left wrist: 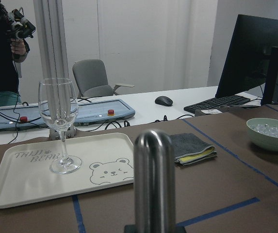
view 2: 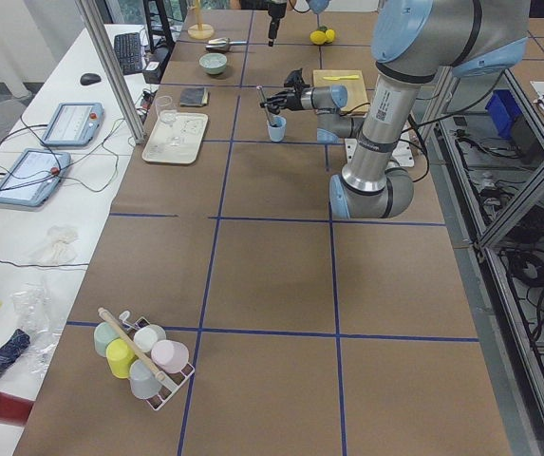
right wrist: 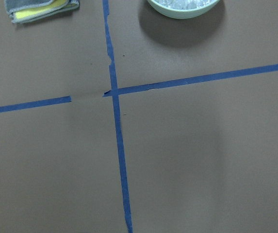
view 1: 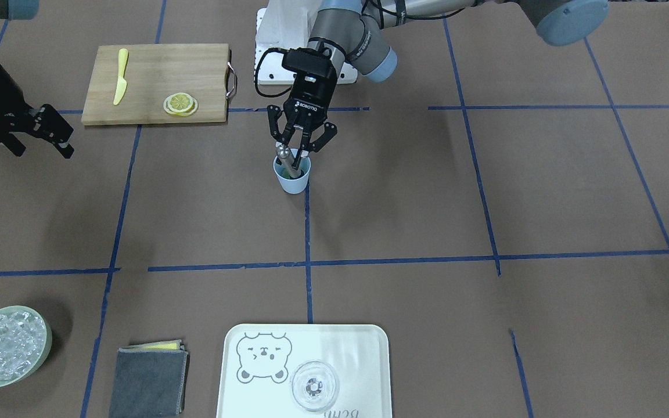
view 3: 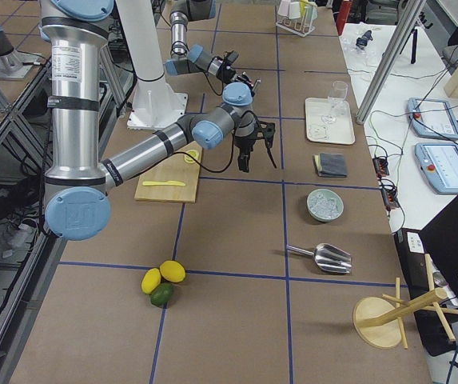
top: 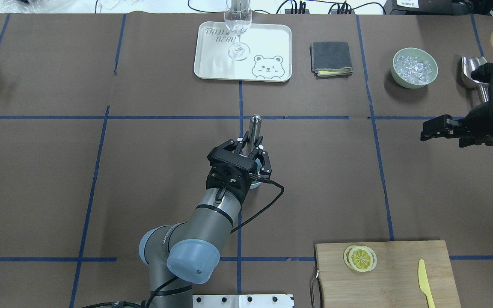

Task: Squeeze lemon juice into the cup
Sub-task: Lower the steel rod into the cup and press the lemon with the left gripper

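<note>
The light-blue cup [view 1: 293, 179] stands near the table's middle; in the overhead view only a sliver of it [top: 255, 185] shows under the wrist. My left gripper [view 1: 301, 146] [top: 251, 146] is right over the cup. It is shut on a tilted metal rod [view 1: 287, 161] [top: 254, 125] [left wrist: 153, 179] whose lower end is inside the cup. Lemon slices [view 1: 180, 104] [top: 360, 258] lie stacked on the wooden cutting board [view 1: 154, 67] [top: 400, 278]. My right gripper [view 1: 60, 139] [top: 427, 129] is open and empty, far from both cup and board.
A yellow knife [view 1: 121, 75] [top: 425, 281] lies on the board. A white tray [view 1: 358, 348] [top: 272, 42] holds a clear glass [view 1: 314, 386] [left wrist: 58, 126]. A grey cloth [view 1: 148, 380] [top: 331, 58], a green bowl of ice [view 1: 6, 345] [top: 414, 67] and a metal scoop [top: 474, 72] are nearby.
</note>
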You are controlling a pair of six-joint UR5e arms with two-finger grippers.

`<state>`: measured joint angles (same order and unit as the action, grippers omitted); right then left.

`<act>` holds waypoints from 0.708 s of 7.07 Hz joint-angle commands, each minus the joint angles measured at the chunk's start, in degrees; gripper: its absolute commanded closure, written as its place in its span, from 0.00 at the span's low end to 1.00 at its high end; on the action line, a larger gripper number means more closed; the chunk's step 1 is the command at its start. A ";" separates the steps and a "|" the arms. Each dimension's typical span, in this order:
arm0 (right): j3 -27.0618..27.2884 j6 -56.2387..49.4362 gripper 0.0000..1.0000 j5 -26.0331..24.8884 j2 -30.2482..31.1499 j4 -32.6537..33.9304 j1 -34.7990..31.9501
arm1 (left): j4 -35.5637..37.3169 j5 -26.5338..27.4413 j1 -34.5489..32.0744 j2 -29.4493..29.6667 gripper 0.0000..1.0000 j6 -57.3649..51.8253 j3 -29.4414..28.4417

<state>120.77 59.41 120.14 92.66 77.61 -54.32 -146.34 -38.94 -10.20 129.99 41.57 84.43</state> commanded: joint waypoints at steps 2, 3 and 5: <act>-0.10 0.00 0.00 0.09 -0.03 0.00 0.00 | -0.96 -0.70 0.00 -0.26 1.00 -0.09 3.52; -0.19 0.00 0.00 0.09 -0.11 0.00 0.00 | -1.06 -0.79 0.00 -0.69 1.00 -1.91 7.29; -0.19 -0.09 0.00 0.09 -0.11 0.00 0.00 | -1.23 -0.79 -0.17 -1.31 1.00 -11.49 15.46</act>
<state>120.60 59.39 120.23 92.57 77.61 -54.32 -147.47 -39.69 -10.23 129.16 34.26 95.01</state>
